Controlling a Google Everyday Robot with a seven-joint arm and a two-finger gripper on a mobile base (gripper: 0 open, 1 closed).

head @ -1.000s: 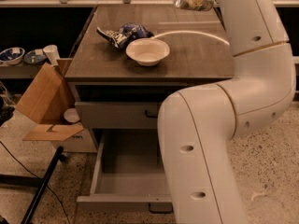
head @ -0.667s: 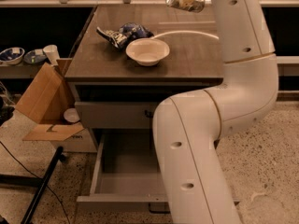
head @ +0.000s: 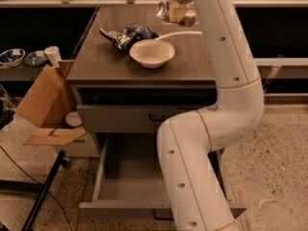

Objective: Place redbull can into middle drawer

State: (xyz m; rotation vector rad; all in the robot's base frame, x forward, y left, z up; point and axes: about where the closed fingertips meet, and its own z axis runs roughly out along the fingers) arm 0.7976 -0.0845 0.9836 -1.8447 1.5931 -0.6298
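Dim room, speckled stone floor (head: pixel 284 143); dark shelving runs along the back wall.

Far left, 9 o'clock: low shelf with two blue-patterned dishes (head: pixel 11 57) and a white cup (head: pixel 52 55) just beside them. Below it, an open cardboard box (head: pixel 45 100) leans against the cabinet's left side. A black stand leg (head: pixel 43 196) crosses the floor at 7 o'clock.

Centre: wooden-topped cabinet (head: pixel 96 64). The shallow drawer front (head: pixel 115 118) is pushed in, with its dark handle partly behind the arm. Under it, at 6 o'clock, the middle drawer (head: pixel 126 170) is pulled well out. Its grey floor is bare where visible, and the right half is hidden by the arm.

On the top: blue and white snack bag (head: pixel 126 33) lying flat, touching or just beside the white bowl (head: pixel 151 53), at about 10 o'clock from it.

At 1 o'clock from the bowl, over the far edge of the top: the redbull can (head: pixel 163 10), tipped sideways with its shiny end facing left, off the surface. The gripper (head: pixel 179 14) has its jaws clenched around the can.

Right of centre: the white arm (head: pixel 231 81) comes down from 12 o'clock, bends at 3 o'clock, and sweeps to 6 o'clock in front of the drawer.
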